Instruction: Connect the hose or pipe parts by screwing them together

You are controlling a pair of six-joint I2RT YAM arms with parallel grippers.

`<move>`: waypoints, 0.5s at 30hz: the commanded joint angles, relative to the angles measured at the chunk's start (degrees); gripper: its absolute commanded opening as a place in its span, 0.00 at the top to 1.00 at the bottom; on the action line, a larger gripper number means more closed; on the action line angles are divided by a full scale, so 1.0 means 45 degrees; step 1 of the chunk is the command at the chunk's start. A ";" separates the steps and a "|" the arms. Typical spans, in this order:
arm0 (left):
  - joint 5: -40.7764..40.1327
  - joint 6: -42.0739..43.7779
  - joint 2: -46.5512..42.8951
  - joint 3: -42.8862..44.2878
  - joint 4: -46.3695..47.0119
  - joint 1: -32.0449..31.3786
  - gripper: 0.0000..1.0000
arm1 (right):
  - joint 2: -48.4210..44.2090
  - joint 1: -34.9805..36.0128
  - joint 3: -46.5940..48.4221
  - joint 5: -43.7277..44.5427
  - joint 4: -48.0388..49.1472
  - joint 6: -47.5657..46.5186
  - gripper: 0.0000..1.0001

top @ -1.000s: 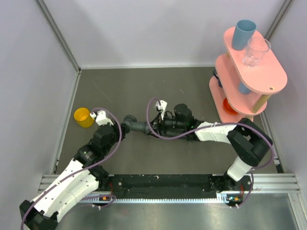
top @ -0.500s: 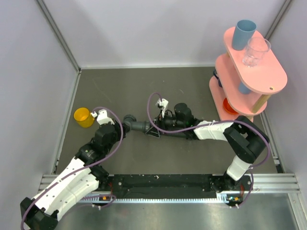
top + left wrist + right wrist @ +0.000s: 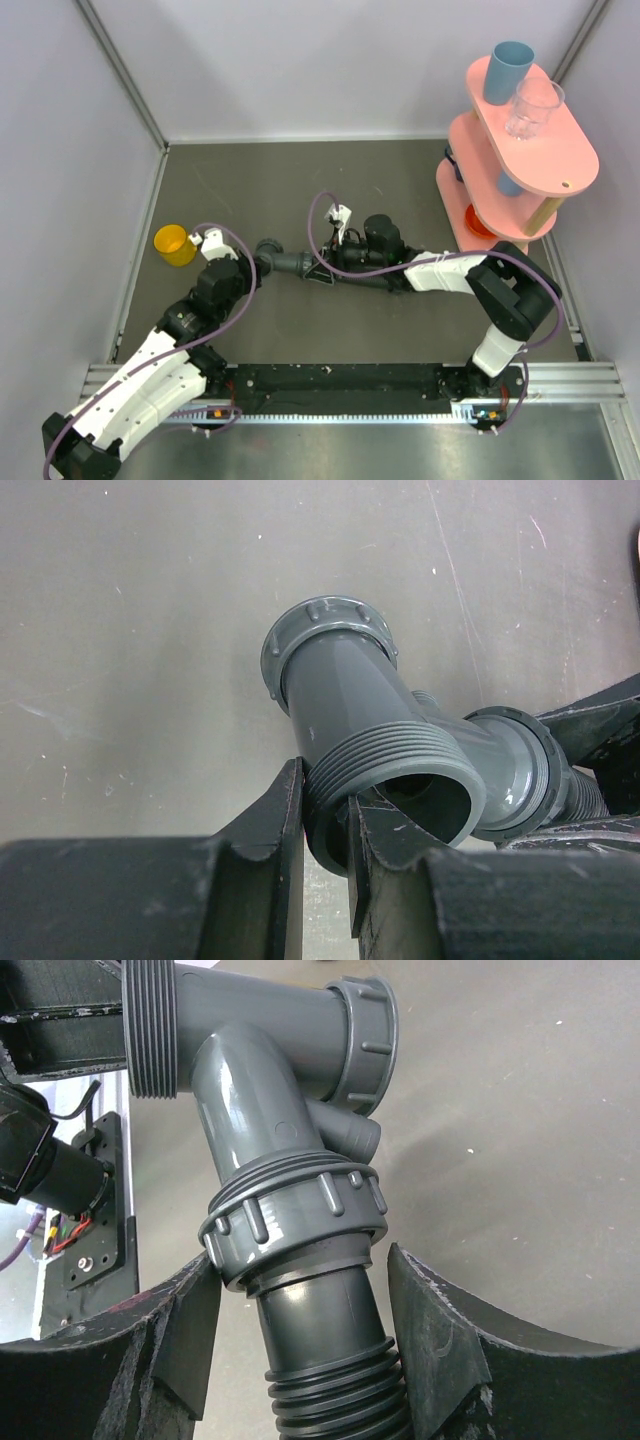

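Running left to right in the top view, the branch fitting (image 3: 285, 263) was clamped at its threaded mouth by the left gripper (image 3: 325, 820); the right gripper (image 3: 300, 1265) had closed on the collar (image 3: 295, 1225) of the hose (image 3: 330, 1400).

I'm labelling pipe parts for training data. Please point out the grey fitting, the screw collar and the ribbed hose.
grey fitting (image 3: 245, 1090): right wrist view, on its bent branch.
screw collar (image 3: 295, 1225): right wrist view, on its ridged band.
ribbed hose (image 3: 335, 1400): right wrist view, on its top ribs.
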 commanded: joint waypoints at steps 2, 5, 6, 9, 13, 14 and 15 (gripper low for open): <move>0.2488 0.0062 -0.0138 0.0259 -0.0509 -0.0355 1.00 | -0.0304 -0.0547 0.0744 0.2296 0.2910 0.0260 0.60; 0.2508 0.0062 -0.0138 0.0240 -0.0607 -0.0335 1.00 | -0.0382 -0.0527 0.0588 0.2531 0.3183 0.0240 0.56; 0.2508 0.0062 -0.0119 0.0240 -0.0607 -0.0335 1.00 | -0.0421 -0.0527 0.0588 0.2570 0.3300 0.0202 0.50; 0.2508 0.0043 -0.0099 0.0220 -0.0627 -0.0355 1.00 | -0.0441 -0.0527 0.0471 0.2590 0.3535 0.0104 0.42; 0.2508 0.0101 0.0037 0.0279 -0.0646 -0.0336 1.00 | -0.0480 -0.0527 0.0374 0.2396 0.3808 0.0045 0.41; 0.2488 0.0159 0.0057 0.0259 -0.0646 -0.0355 1.00 | -0.0499 -0.0527 0.0412 0.2414 0.3693 0.0219 0.41; 0.2391 0.0160 0.0057 0.0240 -0.0646 -0.0336 1.00 | -0.0519 -0.0547 0.0702 0.2511 0.3421 0.0414 0.40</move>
